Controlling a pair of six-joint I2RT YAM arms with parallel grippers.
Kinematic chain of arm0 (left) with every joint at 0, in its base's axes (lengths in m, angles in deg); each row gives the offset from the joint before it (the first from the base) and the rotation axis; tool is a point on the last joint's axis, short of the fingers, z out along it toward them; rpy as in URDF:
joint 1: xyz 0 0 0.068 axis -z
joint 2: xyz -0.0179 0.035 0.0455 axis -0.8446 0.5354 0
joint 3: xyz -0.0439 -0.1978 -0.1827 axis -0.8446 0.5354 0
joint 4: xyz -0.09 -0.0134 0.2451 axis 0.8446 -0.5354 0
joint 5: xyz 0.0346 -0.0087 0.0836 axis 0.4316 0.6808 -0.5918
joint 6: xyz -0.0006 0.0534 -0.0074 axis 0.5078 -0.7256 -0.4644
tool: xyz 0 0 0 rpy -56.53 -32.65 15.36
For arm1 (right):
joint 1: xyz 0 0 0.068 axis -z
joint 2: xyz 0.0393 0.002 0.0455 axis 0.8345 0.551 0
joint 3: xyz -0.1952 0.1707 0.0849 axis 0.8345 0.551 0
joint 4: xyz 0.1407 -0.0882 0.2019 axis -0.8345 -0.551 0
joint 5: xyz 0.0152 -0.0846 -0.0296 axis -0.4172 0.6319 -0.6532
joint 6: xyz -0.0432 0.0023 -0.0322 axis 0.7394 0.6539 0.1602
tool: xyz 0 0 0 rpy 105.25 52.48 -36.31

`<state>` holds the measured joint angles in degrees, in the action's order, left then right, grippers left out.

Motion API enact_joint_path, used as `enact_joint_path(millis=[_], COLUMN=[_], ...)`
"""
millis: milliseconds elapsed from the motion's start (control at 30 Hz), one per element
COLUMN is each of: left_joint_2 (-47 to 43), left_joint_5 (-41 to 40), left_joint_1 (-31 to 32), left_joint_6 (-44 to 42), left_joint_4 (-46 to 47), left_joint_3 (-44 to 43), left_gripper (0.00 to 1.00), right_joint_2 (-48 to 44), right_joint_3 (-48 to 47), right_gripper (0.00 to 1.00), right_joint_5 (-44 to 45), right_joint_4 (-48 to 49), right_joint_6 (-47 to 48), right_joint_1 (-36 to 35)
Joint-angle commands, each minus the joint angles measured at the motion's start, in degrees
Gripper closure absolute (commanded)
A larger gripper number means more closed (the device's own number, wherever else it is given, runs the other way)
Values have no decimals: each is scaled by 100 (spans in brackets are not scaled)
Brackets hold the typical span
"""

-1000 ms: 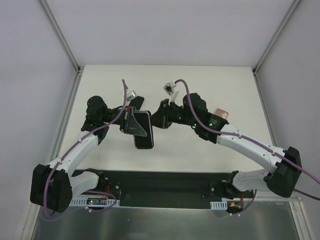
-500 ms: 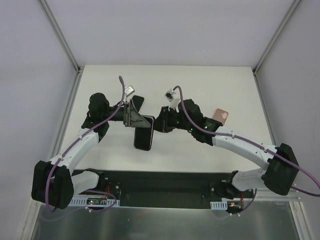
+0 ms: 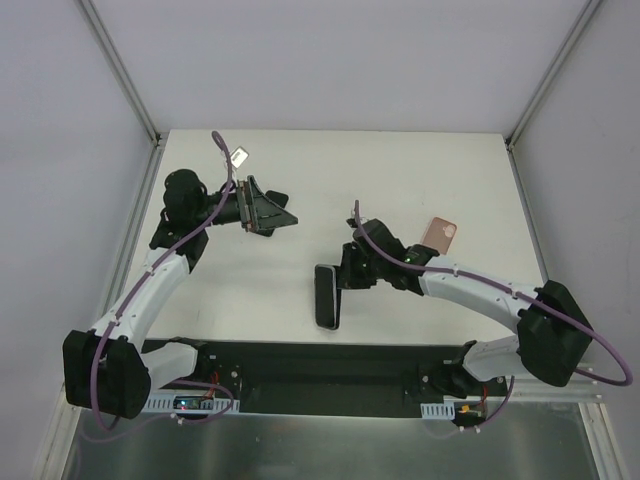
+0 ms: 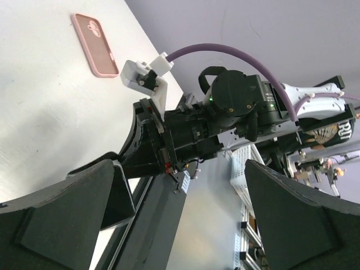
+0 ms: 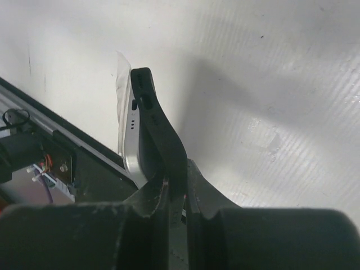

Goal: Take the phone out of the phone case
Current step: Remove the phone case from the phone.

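Right wrist view: the black-faced, silver-edged slab phone (image 5: 132,143) sits edge-on near the white bench's (image 3: 450,170) front lip, clamped in your right hand (image 5: 177,188). The flat pink phone case (image 3: 440,235) lies well apart. Your left hand (image 3: 270,208) gapes empty. Lay the phone flat before you let go.

White table (image 3: 400,180), and up close in the right wrist view it carries faint fine ribbing. The left arm (image 3: 150,290) and right arm (image 3: 470,290) are white-shelled with black joints, purple cables (image 4: 225,49) looping off them. The left gripper (image 3: 285,210) is mostly matte black. The right gripper (image 3: 343,280) is black too, with a green light (image 3: 409,259) glowing on the wrist behind it. The phone case (image 3: 327,295) is plain black; the phone (image 5: 130,140) beside it shows a silver edge. Over on the right lies a spare case (image 3: 440,235), salmon pink with a paler rim. The base plate (image 3: 330,375) is black, the walls (image 3: 330,60) pale grey.
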<state>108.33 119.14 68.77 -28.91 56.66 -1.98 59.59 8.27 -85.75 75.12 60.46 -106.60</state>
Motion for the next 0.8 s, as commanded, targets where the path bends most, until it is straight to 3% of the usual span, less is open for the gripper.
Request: enact_joint_path(millis=[0, 133, 333, 367, 567, 767], left_joint_2=[-31, -109, -171, -180, -48, 119], left_joint_5=[-279, -734, -2535, -2947, -3679, -5032], left_joint_1=[-68, 99, 1337, 1452, 2155, 2762], left_joint_6=[-422, -1114, -1627, -1601, -1267, -1161], left_joint_4=[-448, -1449, -2373, -2383, -2383, -2410], left_joint_3=[-141, -150, 210, 298, 325, 606], left_gripper=[1, 1, 1, 1, 1, 6], right_joint_2=[-135, -66, 557, 629, 849, 989], right_joint_3=[-238, -501, -1440, -1530, -1741, -1890], right_gripper=[99, 99, 99, 98, 98, 99], right_joint_5=[435, 1040, 1710, 1789, 2035, 1730], right_joint_4=[96, -290, -1363, -1538, -1829, -1944], right_joint_6=[-418, -777, -1236, -1253, -1385, -1570], right_joint_1=[100, 126, 126, 118, 3, 56])
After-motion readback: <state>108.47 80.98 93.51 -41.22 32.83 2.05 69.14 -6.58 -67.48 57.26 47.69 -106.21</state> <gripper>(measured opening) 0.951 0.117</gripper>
